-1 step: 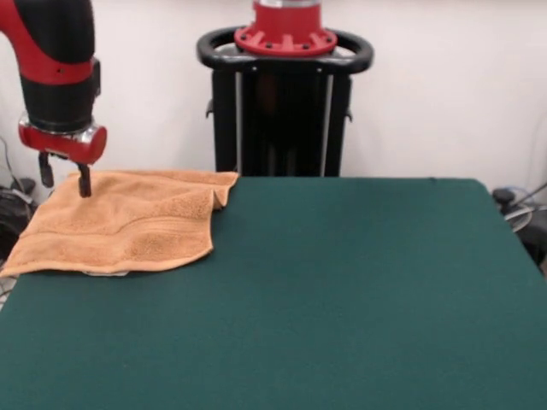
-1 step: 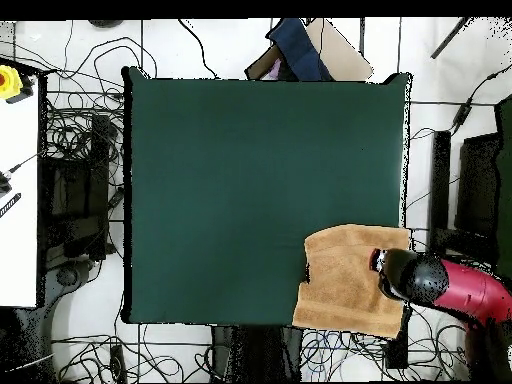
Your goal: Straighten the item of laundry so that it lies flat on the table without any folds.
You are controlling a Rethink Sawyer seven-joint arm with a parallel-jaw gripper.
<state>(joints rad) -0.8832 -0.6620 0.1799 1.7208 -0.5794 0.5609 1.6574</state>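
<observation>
Starting at the left of the front view: the gripper hangs over the far left corner of the counter, above the left part of the towel. Its two fingers are spread apart with nothing between them, and both hang in the air clear above the cloth. Probably lined up there because that part is where there's something loose to grab.

The towel itself is bunched into that corner, not centered at all. It seems to be doubled over: there's a second layer edge running across it below the woven band, and a bit of white, likely the tag, peeks out under the near edge. The far right corner is curled up a little too. Its left side reaches the counter's edge and may hang off slightly.

From overhead, the towel sits in the lower right corner of the counter, with its bottom edge spilling past the counter's rim. The arm comes in from the right and covers the gripper, so no finger detail there.

Further right in the front view it's just bare green top, lots of room to spread into. So the job looks barely started: the fold is still in, and the sensible move would be pinching the top layer and dragging it toward the open area.
</observation>
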